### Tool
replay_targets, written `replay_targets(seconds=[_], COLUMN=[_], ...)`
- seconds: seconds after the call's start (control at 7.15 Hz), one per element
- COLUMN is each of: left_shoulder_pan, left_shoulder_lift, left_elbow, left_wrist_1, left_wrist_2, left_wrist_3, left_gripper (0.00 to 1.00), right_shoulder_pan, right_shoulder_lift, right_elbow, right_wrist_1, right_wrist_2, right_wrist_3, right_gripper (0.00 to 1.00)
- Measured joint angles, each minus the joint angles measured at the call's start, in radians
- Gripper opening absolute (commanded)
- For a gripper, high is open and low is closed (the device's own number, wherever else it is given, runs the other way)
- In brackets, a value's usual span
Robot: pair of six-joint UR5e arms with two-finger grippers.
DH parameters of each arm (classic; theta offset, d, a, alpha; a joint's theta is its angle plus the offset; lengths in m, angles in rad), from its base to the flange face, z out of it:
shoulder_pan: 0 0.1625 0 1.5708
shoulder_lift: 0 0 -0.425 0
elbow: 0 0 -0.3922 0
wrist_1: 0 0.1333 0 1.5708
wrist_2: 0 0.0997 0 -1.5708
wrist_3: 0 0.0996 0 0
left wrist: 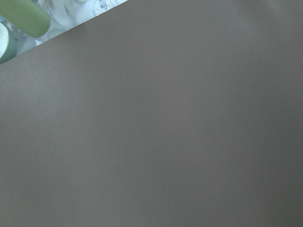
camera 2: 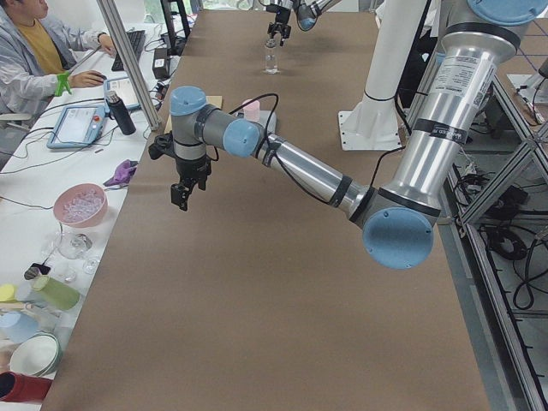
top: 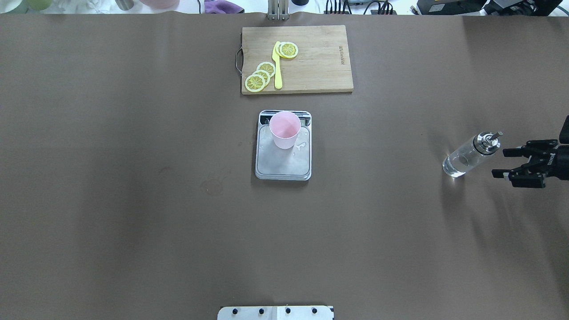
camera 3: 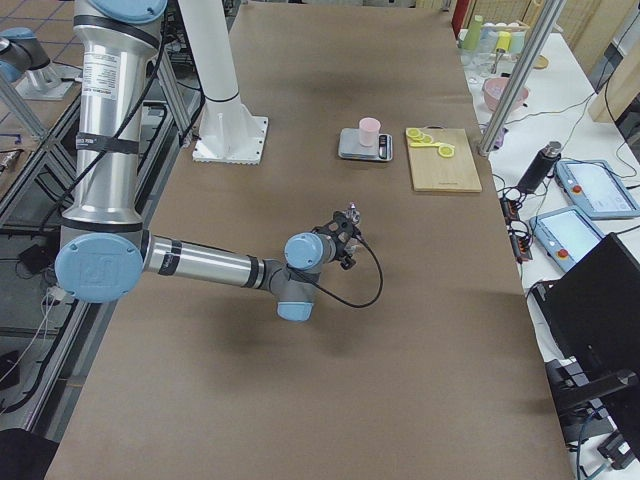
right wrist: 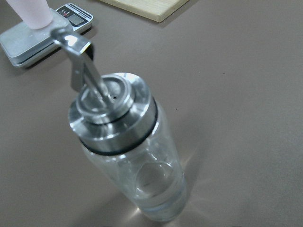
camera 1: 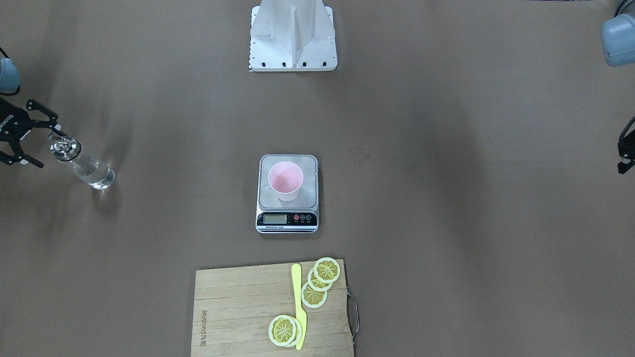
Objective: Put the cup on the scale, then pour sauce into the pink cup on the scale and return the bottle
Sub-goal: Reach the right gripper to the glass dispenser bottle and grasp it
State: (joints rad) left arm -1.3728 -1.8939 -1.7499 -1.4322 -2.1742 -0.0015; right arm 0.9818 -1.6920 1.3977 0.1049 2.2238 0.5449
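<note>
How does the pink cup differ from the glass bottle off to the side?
The cup is opaque pink with an open top; the bottle is clear glass, capped with a metal pourer. The cup stands on the scale mid-table; the bottle stands on the bare table beside the open right gripper. Both are upright and neither is held.

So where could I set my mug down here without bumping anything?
Bare table lies both sides of the scale: the whole stretch toward the robot's left, and the gap between scale and bottle. Crowded: the centre, cup on scale with cutting board beyond, and around the bottle, right arm's fingers alongside.
</note>
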Motion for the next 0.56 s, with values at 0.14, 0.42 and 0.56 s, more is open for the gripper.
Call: replay_targets(seconds=[0.14, 0.42, 0.56], left_shoulder_pan=[0.0, 0.0, 0.0], left_shoulder_lift=[-0.002, -0.008, -0.017], left_elbow=[0.001, 0.002, 0.002], left_wrist_1=[0.0, 0.002, 0.015], left_wrist_2=[0.0, 0.001, 0.001], left_wrist_3=[-0.001, -0.003, -0.003], left_gripper=[0.97, 0.97, 0.97], right_shoulder_pan=[-0.037, -0.098, -0.129], right_shoulder_lift=[0.0, -0.001, -0.001], right_elbow=[-0.003, -0.025, -0.042], right_wrist_1=[0.038, 0.103, 0.137], right_wrist_2=[-0.054, -0.164, -0.234], right_wrist_3=[0.023, 0.047, 0.052], right_gripper=[0.88, 0.88, 0.88])
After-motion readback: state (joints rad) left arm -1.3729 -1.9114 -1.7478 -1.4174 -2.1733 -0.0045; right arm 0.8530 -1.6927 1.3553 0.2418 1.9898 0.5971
